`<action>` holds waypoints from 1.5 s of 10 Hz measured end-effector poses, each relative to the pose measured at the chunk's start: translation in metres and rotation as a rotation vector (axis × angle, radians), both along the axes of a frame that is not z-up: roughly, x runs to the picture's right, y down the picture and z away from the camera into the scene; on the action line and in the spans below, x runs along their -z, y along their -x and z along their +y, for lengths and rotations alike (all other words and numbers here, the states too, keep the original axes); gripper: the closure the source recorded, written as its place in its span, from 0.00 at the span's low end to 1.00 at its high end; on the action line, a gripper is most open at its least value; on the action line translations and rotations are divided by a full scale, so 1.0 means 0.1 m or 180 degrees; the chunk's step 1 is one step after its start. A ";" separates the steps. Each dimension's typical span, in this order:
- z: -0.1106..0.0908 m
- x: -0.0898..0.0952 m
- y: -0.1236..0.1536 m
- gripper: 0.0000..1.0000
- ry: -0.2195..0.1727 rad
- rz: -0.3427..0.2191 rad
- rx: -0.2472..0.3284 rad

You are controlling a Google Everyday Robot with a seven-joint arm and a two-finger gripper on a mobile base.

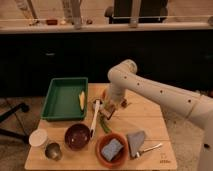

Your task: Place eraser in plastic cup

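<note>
The white arm (165, 95) reaches in from the right and bends down over the middle of the wooden tabletop (150, 120), with the end effector (111, 108) low beside the orange fruit (105, 93). Whether it is wide, narrow or holding something cannot be told. The eraser and the pale green cup lie somewhere under or behind the arm there and cannot be made out.

Just left of the end effector a white-handled brush (94, 118) runs from the fruit down toward a dark red bowl (78, 136), with a thin green piece (104, 125) beside it. Further left stands a green tray (64, 98) with a yellow corn cob (81, 99) along its right wall. At the front left corner are a white cup (39, 138) and a shiny metal cup (53, 151). Front centre, an orange-brown bowl (111, 156) holds a blue sponge (111, 149), with a grey wedge (135, 142) touching its right side and a small metal tool (150, 148) beyond that.

Behind the tabletop runs a dark counter front (60, 55) under a pale ledge with small objects.
</note>
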State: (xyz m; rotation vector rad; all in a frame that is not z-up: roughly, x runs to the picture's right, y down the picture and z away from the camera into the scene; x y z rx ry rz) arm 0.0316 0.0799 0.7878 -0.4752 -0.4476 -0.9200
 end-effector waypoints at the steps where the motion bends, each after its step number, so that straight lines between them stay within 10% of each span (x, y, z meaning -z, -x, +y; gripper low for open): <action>1: 0.01 -0.01 0.06 1.00 0.0026 -0.0058 0.0124; 15: -0.24 -0.52 0.18 1.00 0.0238 -0.0157 0.0537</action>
